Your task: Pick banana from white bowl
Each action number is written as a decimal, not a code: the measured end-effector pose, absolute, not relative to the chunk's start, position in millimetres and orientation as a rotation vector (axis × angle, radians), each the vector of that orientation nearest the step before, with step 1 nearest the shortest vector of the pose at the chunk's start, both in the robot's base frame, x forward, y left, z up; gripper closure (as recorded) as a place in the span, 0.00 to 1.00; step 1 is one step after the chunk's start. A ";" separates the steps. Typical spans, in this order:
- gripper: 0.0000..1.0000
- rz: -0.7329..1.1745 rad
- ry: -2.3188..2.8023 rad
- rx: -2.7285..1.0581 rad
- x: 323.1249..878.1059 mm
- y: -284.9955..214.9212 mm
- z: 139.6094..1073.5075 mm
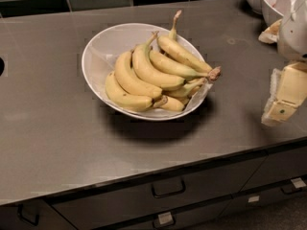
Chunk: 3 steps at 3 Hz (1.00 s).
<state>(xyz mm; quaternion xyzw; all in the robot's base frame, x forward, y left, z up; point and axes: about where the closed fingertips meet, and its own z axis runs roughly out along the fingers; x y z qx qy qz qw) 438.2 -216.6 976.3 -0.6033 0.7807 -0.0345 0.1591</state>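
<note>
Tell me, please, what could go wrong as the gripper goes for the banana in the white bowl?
1. The banana lies pressed among the other bananas in the white bowl, so a grasp may catch a neighbour, or lift several if they are joined.
2. The gripper hangs to the right of the bowl over the counter; coming in low from the side, it might knock the rim and shift the bowl.

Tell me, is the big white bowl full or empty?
Full: the white bowl holds a heap of bananas. The end effector hangs to its right, over the counter.
</note>
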 end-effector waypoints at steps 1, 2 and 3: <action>0.00 -0.099 2.231 -1.725 438.2 -216.5 976.3; 0.00 -0.104 2.196 -1.754 440.4 -203.9 981.0; 0.00 -0.110 2.137 -1.811 442.9 -176.5 992.4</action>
